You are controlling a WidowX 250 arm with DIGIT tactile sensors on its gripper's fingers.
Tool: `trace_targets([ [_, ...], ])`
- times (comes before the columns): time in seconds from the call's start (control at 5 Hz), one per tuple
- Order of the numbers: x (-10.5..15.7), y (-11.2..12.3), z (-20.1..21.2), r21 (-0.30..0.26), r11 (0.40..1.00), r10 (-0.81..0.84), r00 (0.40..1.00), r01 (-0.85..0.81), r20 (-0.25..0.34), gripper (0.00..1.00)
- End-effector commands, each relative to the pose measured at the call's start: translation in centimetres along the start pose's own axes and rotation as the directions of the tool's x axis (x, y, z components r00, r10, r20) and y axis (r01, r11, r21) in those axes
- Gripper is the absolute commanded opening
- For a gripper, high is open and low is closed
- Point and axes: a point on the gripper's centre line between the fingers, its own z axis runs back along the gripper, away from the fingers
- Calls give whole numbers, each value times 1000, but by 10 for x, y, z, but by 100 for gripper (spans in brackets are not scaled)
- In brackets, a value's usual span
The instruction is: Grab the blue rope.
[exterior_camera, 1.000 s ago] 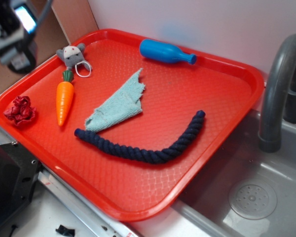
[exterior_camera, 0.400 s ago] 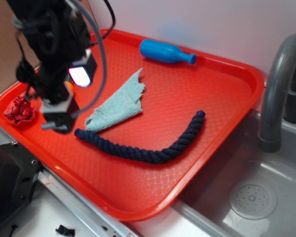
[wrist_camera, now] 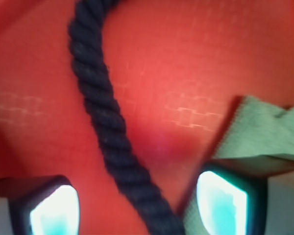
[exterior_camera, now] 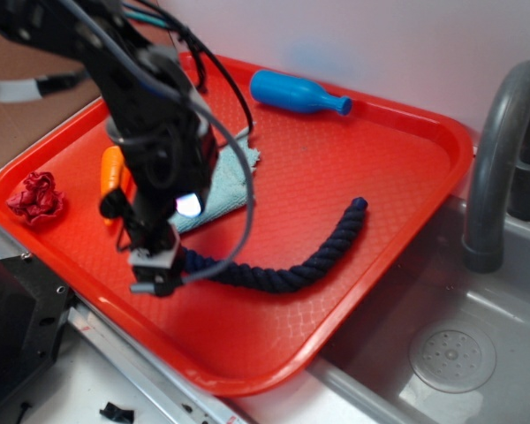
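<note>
The blue rope (exterior_camera: 309,261) is a thick dark navy twisted cord lying in a curve on the red tray (exterior_camera: 397,168). Its left end is hidden behind my arm in the exterior view. My gripper (exterior_camera: 155,274) hangs over that left end, near the tray's front edge. In the wrist view the blue rope (wrist_camera: 105,117) runs from the top down between my two fingers, and the gripper (wrist_camera: 137,208) stands open around it. The fingertips (wrist_camera: 54,210) glow white and teal, one on each side of the cord, not touching it.
A light teal cloth (exterior_camera: 214,208) lies just behind the rope's left end, and its edge (wrist_camera: 264,134) sits by my right finger. An orange carrot (exterior_camera: 112,168), a red crumpled thing (exterior_camera: 35,196) and a blue bottle (exterior_camera: 296,92) are also on the tray. A sink with a grey faucet (exterior_camera: 499,150) is at right.
My arm has swung in from the far left and come down over the tray, from beside the carrot to above the rope's left end. The rope has not moved.
</note>
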Motion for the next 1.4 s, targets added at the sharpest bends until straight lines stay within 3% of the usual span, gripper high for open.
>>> trace_targets([
  [0.0,4,-10,-28,-2,998,-64,997,64,-33,100],
  [0.2,5,-13,-27,42,996,-75,997,76,-26,0],
  [0.6,6,-15,-26,52,994,-97,994,99,-40,0],
  [0.8,7,-9,-12,104,994,24,998,-17,-66,0],
  [1.0,4,0,25,108,965,242,970,-238,-31,0],
  [1.2,-10,13,74,-3,881,472,880,-472,50,0],
])
